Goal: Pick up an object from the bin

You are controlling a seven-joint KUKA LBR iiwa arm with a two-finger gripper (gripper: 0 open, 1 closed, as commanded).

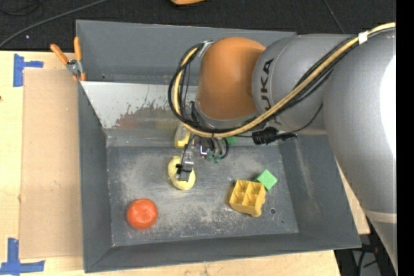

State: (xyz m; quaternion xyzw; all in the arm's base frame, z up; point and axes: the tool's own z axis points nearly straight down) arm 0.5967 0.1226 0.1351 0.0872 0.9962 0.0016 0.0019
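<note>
My gripper [186, 167] reaches down below the orange-covered wrist to the middle of the bin floor. Its tip is on a small pale yellow rounded object [180, 180], which lies just under it and is partly covered by it. A second pale yellow piece [182, 136] peeks out from under the wrist a little further back. A yellow waffle-patterned block [247, 197] lies to the right, with a small green block [266, 179] touching its upper right corner.
A red-orange ball [141, 213] rests near the front left corner of the bin. The arm and its cables hang over the back and right of the bin. Bare floor lies between the ball and the yellow block.
</note>
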